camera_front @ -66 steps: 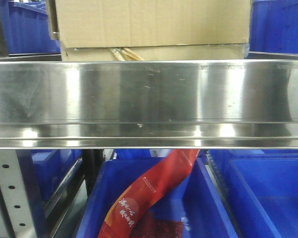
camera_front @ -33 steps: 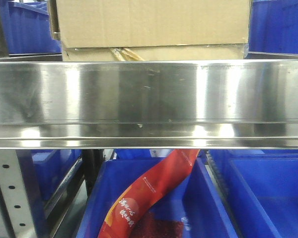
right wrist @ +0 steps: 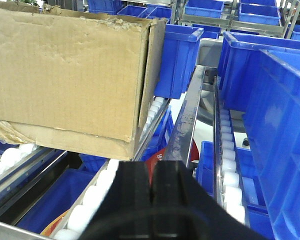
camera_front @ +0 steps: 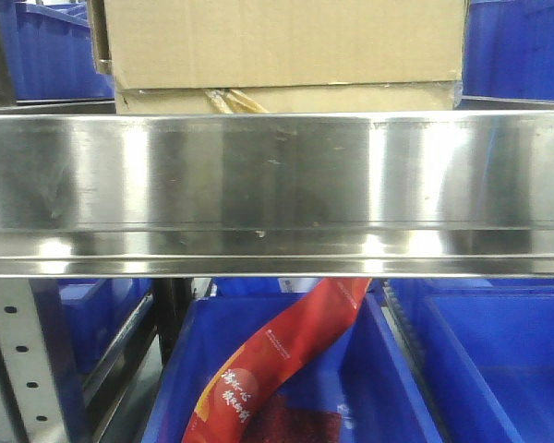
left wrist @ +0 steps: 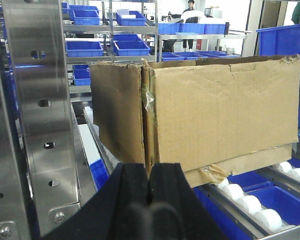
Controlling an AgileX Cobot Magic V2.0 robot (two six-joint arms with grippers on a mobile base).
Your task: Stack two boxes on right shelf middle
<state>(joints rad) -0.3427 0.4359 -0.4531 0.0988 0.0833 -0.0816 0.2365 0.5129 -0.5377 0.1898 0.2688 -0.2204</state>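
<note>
One brown corrugated cardboard box, front flap folded down, on shiny stainless-steel shelf level, unmoved since the earlier frame. Two black pincers, left and right, both closed, empty.

Box behind steel lip, top cropped

box: 1 | steel shelf: 1 | red packet: 1 | blue bins below shelf: 3 visible
</note>
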